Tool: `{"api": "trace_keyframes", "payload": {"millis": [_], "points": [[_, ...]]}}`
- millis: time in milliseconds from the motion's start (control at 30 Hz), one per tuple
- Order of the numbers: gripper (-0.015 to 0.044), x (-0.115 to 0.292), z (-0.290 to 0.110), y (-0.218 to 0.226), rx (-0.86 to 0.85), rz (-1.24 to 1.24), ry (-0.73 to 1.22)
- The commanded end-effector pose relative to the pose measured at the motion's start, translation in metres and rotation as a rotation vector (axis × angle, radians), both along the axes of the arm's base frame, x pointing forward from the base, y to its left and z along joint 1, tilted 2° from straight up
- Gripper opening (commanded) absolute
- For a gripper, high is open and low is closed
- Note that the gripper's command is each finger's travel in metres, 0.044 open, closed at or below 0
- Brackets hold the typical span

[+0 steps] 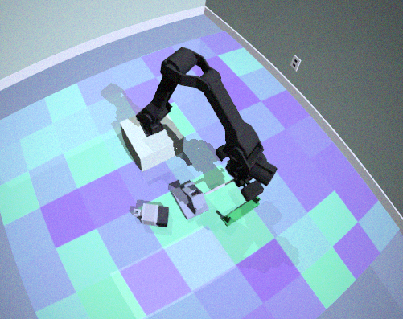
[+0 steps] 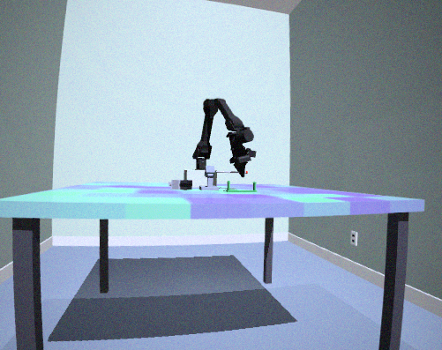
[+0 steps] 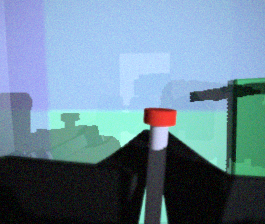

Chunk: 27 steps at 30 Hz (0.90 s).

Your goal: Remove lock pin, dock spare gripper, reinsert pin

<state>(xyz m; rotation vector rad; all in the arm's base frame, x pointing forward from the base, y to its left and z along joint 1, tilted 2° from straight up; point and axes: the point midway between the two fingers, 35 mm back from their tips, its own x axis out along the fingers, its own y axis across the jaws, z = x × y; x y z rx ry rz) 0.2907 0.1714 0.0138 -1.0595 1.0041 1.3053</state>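
The lock pin, a thin pale rod with a red head, lies roughly level above the table. My gripper is shut on the pin just below its head. The grey mount stands on the table. The pin's far end is at or close beside the mount's upper block; I cannot tell whether its tip is still inside the socket. The spare gripper, a grey block with a black end and a holed spigot, lies beside the mount, away from my gripper.
A green rack with two upright ends stands below and beside my gripper. The arm's base stands on a white box behind the mount. The table has a coloured checker top.
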Motion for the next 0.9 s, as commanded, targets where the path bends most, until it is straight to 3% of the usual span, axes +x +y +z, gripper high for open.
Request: {"api": "trace_keyframes", "payload": {"millis": [0,867], "points": [[0.0000,0.001,0.002,0.004,-0.002,-0.006,-0.001],[0.0000,0.000,0.010,0.022,-0.006,-0.004,0.006]]}}
